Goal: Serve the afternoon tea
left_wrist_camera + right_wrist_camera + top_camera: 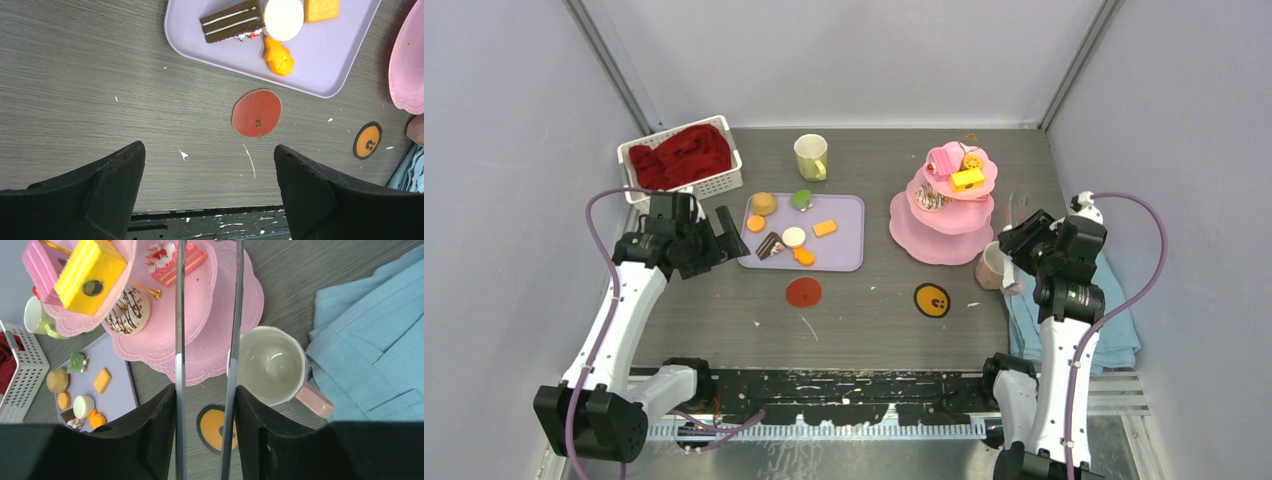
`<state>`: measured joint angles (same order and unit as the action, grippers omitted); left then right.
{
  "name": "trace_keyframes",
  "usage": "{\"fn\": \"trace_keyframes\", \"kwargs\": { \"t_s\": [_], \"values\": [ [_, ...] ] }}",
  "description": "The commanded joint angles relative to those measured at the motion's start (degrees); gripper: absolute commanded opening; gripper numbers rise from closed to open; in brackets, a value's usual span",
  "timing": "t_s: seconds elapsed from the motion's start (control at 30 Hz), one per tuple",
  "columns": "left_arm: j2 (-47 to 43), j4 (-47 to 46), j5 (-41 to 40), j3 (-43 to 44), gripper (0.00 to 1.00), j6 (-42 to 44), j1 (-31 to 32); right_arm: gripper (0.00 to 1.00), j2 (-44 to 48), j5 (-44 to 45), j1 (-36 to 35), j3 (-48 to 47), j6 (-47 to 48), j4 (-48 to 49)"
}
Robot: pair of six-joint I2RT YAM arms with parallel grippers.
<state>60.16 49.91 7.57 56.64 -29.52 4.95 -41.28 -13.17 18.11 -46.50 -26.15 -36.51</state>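
Counter point(864, 330) of grey wood-grain board, flecked with white specks, sits boxed in by plain pale grey walls point(874, 50). A pink three-tier stand point(941, 240) stands upright right of the middle, with toy cakes on its tiers. Just beside it, toward the right edge, a pink mug point(270, 365) stands mouth up, its handle pointing at a folded light-blue towel point(370, 330) along that edge. A pale yellow-green mug point(811, 157) stands near the far edge, handle to the right. A lavender rectangular tray point(849, 245) of small toy pastries point(764, 203) lies left of the middle, its long axis running left to right. The left gripper point(209, 160) hangs by the tray's left end, fingers spread wide and grasping nothing. The right gripper point(205, 390) has its fingers clenched on two thin grey strips point(180, 315) that reach out over the stand.
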Motion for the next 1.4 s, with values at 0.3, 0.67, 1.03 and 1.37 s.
{"fn": "trace_keyframes", "kwargs": {
  "t_s": [0.3,0.67,1.03,1.37],
  "values": [
    [0.05,-2.39,1.22,1.64,1.00,0.32,-0.20,0.29,3.80,-11.44,-2.05,-19.95,1.42,4.57],
    [-0.08,-2.38,-0.26,1.08,1.00,-0.74,-0.20,0.29,2.88,-33.10,-11.39,-22.93,6.59,7.44],
    [-0.13,-1.03,-3.69,0.99,1.00,-1.92,-0.07,0.28,-0.91,-24.94,-22.13,-17.45,13.78,-1.18],
    [-0.72,1.64,-7.63,2.30,1.00,-1.80,-0.12,0.31,-13.56,15.86,-60.74,-13.78,11.01,0.40]
  ]
}}
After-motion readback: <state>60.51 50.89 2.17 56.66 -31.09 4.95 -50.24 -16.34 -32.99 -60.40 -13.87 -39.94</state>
